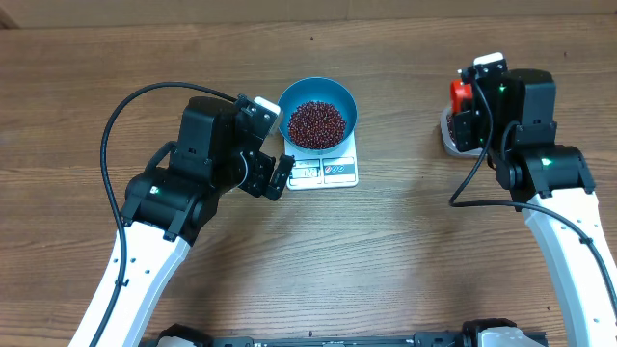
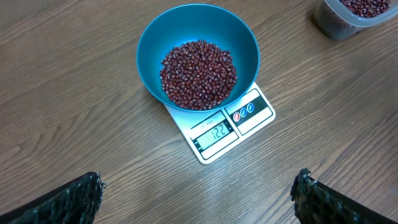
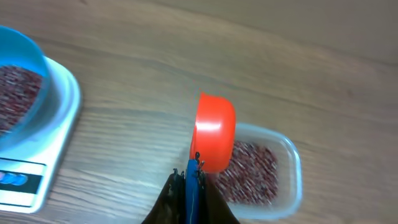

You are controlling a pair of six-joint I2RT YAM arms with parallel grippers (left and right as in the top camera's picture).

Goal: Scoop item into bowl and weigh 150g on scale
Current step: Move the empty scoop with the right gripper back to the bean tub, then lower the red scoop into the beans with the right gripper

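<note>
The light blue bowl (image 1: 318,112) (image 2: 198,55) stands on the white scale (image 1: 326,172) (image 2: 225,132) and holds a heap of dark red beans (image 2: 199,74). My left gripper (image 1: 278,178) (image 2: 198,194) hovers open just left of the scale's front, nothing between its fingers. My right gripper (image 3: 192,177) is shut on the blue handle of the orange-red scoop (image 3: 215,132) (image 1: 460,95). That scoop hangs over the clear tub (image 3: 289,174), which also holds beans (image 3: 249,171). In the right wrist view the bowl (image 3: 18,74) and scale (image 3: 53,134) lie at the left edge.
The clear tub (image 2: 348,17) also shows at the top right of the left wrist view. In the overhead view the right arm hides most of the tub (image 1: 449,135). Black cables loop from both arms over the wooden table (image 1: 386,251).
</note>
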